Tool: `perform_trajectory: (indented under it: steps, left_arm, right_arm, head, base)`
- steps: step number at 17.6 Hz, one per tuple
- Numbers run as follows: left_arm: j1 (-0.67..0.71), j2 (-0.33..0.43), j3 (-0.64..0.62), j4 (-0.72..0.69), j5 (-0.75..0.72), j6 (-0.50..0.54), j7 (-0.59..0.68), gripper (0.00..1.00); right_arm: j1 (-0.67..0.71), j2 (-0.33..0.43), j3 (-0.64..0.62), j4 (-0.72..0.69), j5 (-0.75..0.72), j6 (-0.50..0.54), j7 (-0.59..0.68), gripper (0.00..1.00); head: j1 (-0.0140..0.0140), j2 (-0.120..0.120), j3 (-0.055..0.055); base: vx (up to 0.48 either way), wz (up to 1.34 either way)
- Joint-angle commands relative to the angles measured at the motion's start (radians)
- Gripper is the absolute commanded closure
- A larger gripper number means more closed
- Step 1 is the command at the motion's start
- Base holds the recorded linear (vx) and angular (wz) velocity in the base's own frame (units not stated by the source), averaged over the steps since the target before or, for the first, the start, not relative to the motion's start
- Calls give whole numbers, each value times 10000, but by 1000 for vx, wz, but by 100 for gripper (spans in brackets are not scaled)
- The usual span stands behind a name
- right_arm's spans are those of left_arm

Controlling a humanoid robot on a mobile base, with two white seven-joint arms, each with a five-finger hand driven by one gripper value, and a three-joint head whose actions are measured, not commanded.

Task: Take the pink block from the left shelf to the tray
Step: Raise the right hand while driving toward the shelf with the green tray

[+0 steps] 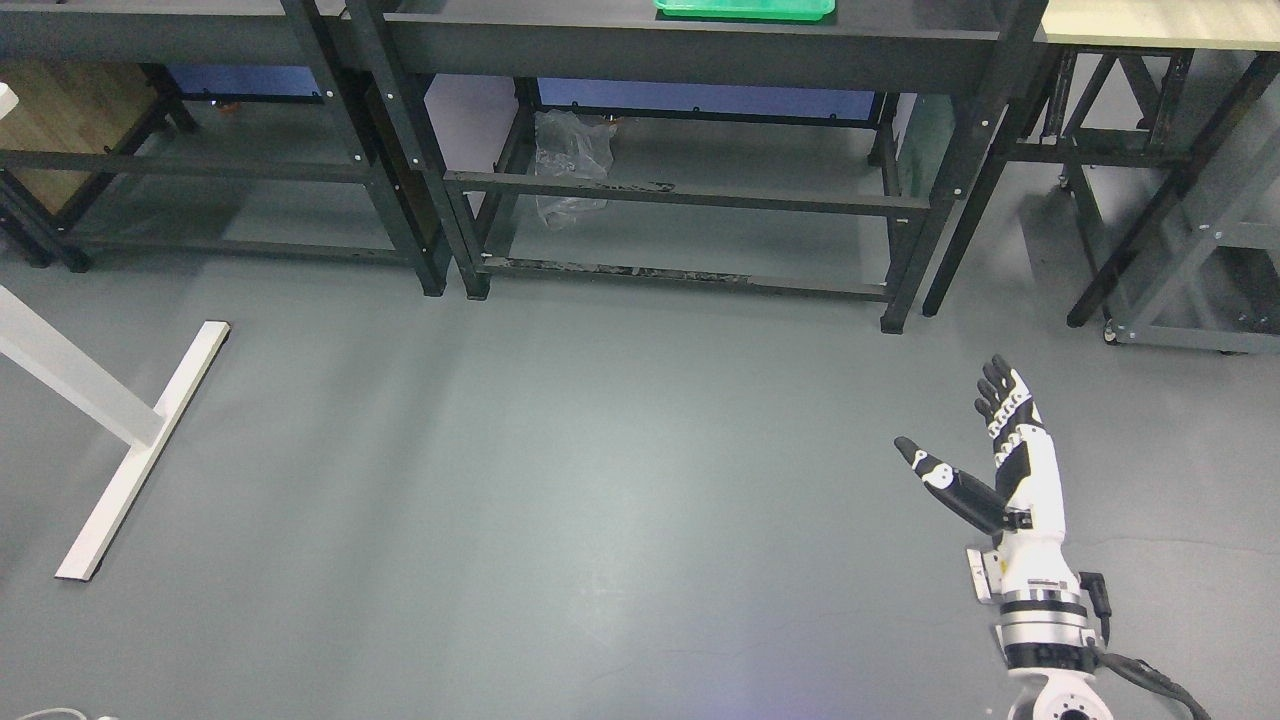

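My white and black right hand (1000,470) hangs low at about four o'clock with its fingers spread and holding nothing, the flat green plastic tray (745,9) sits far off at twelve o'clock (no pink block shows anywhere yet).

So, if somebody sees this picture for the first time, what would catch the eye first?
Probably the robot's right hand at the lower right, white and black, raised over the bare grey floor with fingers spread and holding nothing. Next the green tray, a bright spot at the top edge on the dark metal shelf in the middle. A crumpled clear plastic bag sits under that shelf; no pink block is visible.
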Motion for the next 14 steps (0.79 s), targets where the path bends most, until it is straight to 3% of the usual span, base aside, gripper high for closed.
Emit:
perform_trajectory:
  steps: [1,14]
  left_arm:
    - [-230,175,0,-175,-15,-4,-3,0]
    - [-230,175,0,-175,-15,-4,-3,0]
  right_arm:
    - [0,-174,0,-4,0,14,-5,0]
    - [-92,-174,-459,-4,-123,-200,-143,0]
  head:
    - [0,0,0]
    - [0,0,0]
  base:
    - [0,0]
    - [0,0]
